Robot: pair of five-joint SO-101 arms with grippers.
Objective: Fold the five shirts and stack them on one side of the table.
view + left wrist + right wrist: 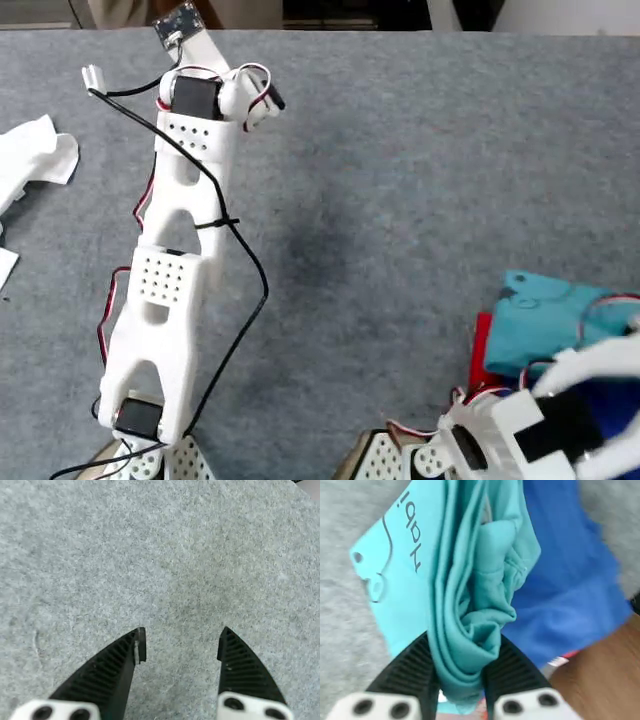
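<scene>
Clamping a bunched fold of the teal shirt (pixel 470 595), the right gripper (pixel 460 680) sits lower right in the high view, over the blue shirt (pixel 570 590); the left gripper (pixel 181 645) gapes above grey tabletop (pixel 150 550).

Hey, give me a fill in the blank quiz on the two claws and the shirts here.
1. The right claw is ___ on the teal shirt.
2. The left claw is ___ above the table.
3. In the high view, the white shirt lies at the table's ___ edge.
Missing words: shut; open; left.
</scene>
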